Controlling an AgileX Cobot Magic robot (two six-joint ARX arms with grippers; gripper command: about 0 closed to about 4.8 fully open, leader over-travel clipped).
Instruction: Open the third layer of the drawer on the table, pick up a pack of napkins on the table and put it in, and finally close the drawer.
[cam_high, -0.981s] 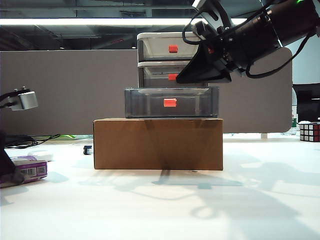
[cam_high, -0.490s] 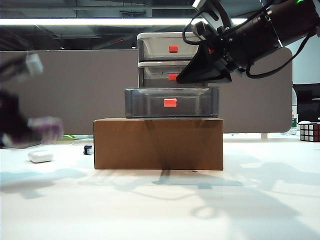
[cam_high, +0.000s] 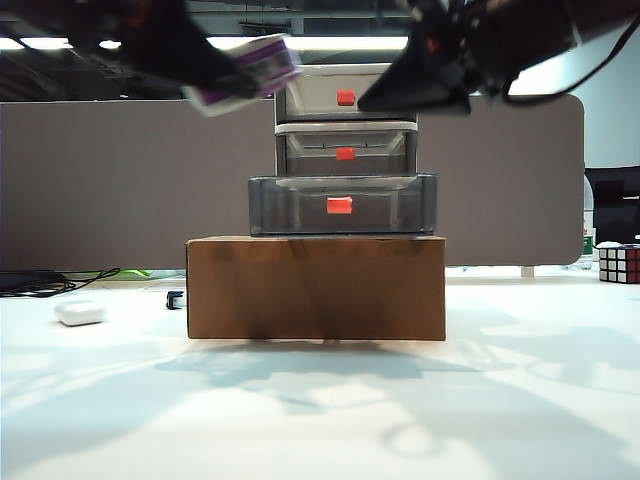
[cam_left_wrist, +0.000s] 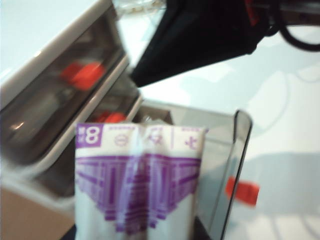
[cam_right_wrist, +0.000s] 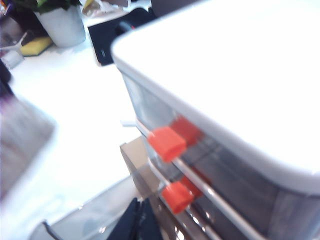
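The drawer (cam_high: 345, 130) stands on a brown cardboard box (cam_high: 315, 288). Its third layer (cam_high: 343, 205) is pulled out, red handle forward, and is also seen from above in the left wrist view (cam_left_wrist: 235, 150). My left gripper (cam_high: 235, 80) is shut on the pack of napkins (cam_high: 248, 68), purple and white (cam_left_wrist: 137, 180), high in the air just left of the drawer's top. A black fingertip shows against the pack. My right gripper (cam_high: 375, 100) hangs shut and empty beside the drawer's upper right front. Its black fingers (cam_right_wrist: 140, 220) are pressed together above the open layer.
A small white rounded case (cam_high: 80, 313) lies on the table (cam_high: 320, 420) at the left. A Rubik's cube (cam_high: 618, 263) sits at the far right edge. A grey partition (cam_high: 120, 180) runs behind the box.
My left arm lifted the pack from the table at the far left, up and rightward to beside the drawer's top. The right gripper rose a little. The drawer stayed open.
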